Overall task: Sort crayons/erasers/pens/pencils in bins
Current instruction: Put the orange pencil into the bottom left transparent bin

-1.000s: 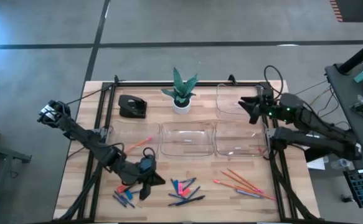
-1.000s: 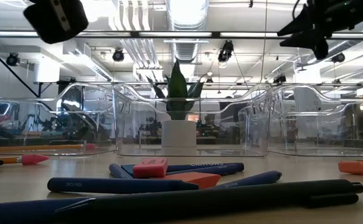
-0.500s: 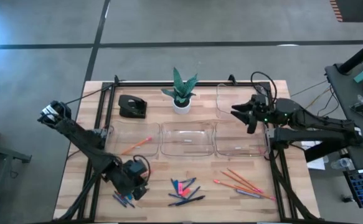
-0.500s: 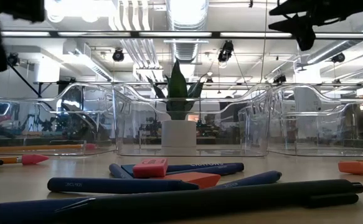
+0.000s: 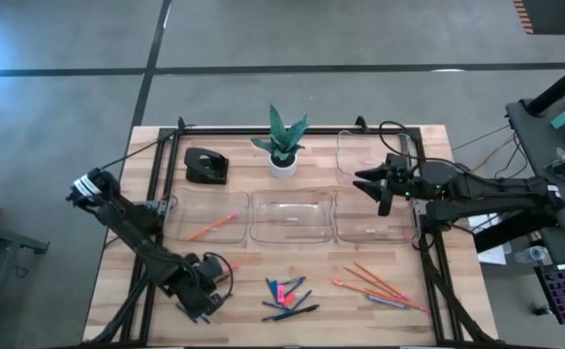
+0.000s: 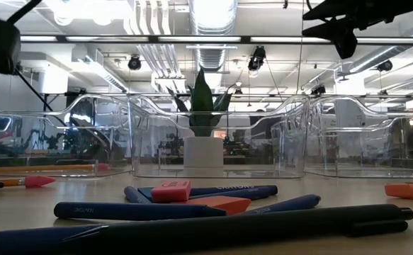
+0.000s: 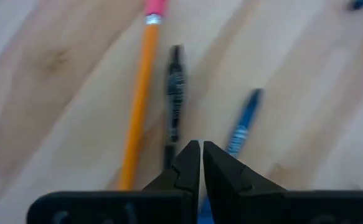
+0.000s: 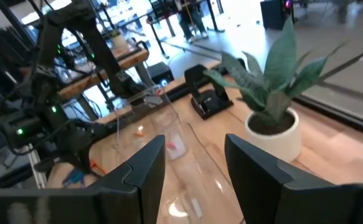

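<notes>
Down at the lower left, the left gripper [image 7: 201, 163] hangs pinched together over a pen [image 7: 175, 93], while the right gripper [image 5: 377, 184] hovers spread, upper right.

The high view looks down at a slant on the whole table [image 5: 263, 262] from well above. The low view sits at table height near the 6 o'clock edge, facing 12 o'clock, pens [image 6: 213, 223] close before it; both share the plant [image 5: 282, 141]. The left wrist view looks down close on the wood. The right wrist view faces the plant [image 8: 271, 87] across the table.
</notes>
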